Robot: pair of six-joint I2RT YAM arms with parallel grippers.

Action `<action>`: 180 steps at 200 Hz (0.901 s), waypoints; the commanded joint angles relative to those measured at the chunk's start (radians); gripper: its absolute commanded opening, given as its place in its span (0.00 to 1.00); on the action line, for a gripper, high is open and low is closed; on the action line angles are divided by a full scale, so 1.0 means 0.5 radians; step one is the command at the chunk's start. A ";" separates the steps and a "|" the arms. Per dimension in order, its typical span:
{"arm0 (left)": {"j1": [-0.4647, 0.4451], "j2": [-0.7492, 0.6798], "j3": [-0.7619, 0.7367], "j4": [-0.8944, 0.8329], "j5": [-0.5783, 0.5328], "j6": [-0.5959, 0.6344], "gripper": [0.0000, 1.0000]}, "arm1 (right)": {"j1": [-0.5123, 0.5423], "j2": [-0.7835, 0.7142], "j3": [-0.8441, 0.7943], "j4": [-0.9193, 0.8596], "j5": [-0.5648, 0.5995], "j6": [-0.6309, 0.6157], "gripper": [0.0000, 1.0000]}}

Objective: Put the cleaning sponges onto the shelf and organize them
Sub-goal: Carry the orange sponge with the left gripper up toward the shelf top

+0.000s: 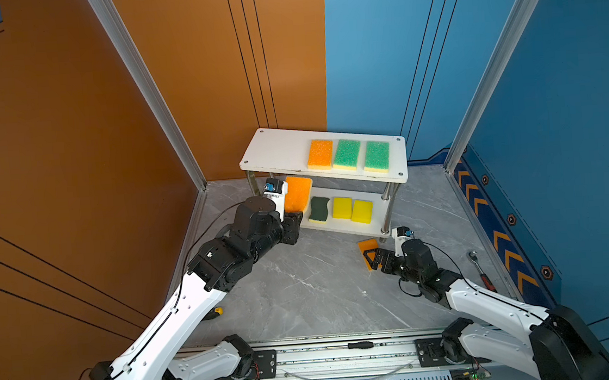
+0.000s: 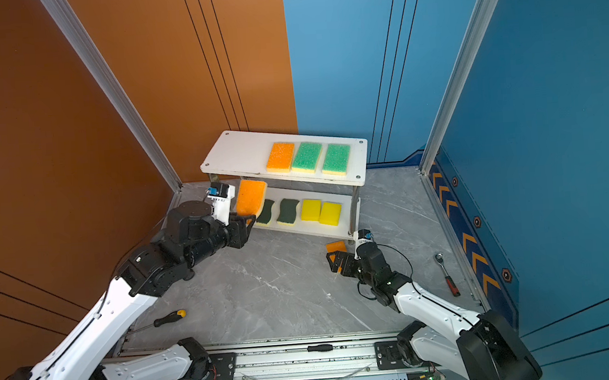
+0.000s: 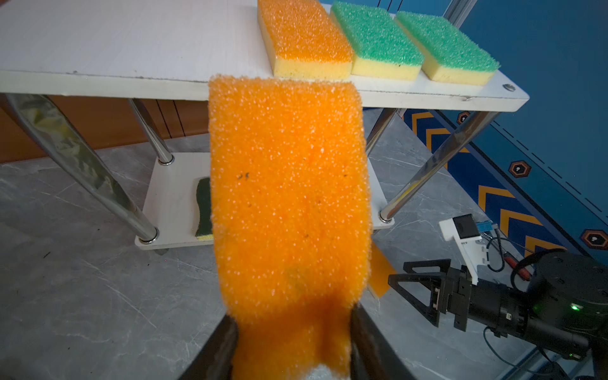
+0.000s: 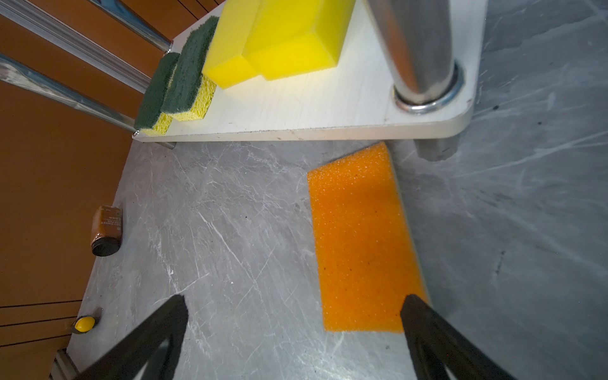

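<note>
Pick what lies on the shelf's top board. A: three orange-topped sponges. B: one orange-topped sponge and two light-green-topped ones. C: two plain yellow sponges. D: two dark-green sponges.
B: in both top views the top board carries an orange-topped sponge, a light-green-topped sponge next to it and a second light-green-topped sponge at the end, in a row.
</note>
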 commanded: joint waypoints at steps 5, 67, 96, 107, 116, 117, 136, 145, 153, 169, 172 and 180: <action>0.036 0.021 0.111 -0.038 0.047 0.066 0.47 | -0.009 0.037 -0.001 0.045 -0.041 0.028 1.00; 0.095 0.086 0.258 -0.029 0.026 0.108 0.47 | -0.008 0.029 -0.006 0.048 -0.041 0.028 1.00; 0.121 0.110 0.299 -0.001 0.024 0.123 0.47 | -0.009 0.008 -0.022 0.045 -0.035 0.028 1.00; 0.131 0.122 0.316 0.007 0.024 0.126 0.47 | -0.007 -0.002 -0.022 0.037 -0.030 0.028 1.00; 0.137 0.139 0.329 0.011 0.024 0.129 0.47 | -0.007 -0.012 -0.024 0.027 -0.026 0.027 1.00; 0.139 0.141 0.330 0.011 0.024 0.129 0.47 | -0.007 -0.015 -0.023 0.027 -0.026 0.027 1.00; 0.149 0.167 0.355 0.032 0.031 0.132 0.47 | -0.009 -0.035 -0.029 0.017 -0.017 0.023 1.00; 0.153 0.178 0.364 0.046 0.027 0.132 0.47 | -0.008 -0.042 -0.034 0.012 -0.011 0.021 1.00; 0.155 0.185 0.365 0.067 0.024 0.129 0.47 | -0.011 -0.049 -0.036 0.009 -0.008 0.020 1.00; 0.163 0.203 0.368 0.104 0.022 0.129 0.47 | -0.011 -0.061 -0.044 0.008 -0.001 0.022 1.00; 0.165 0.209 0.370 0.110 0.021 0.129 0.47 | -0.011 -0.064 -0.046 0.008 0.000 0.022 1.00; 0.171 0.226 0.382 0.118 0.024 0.129 0.47 | -0.011 -0.066 -0.044 0.008 0.001 0.023 1.00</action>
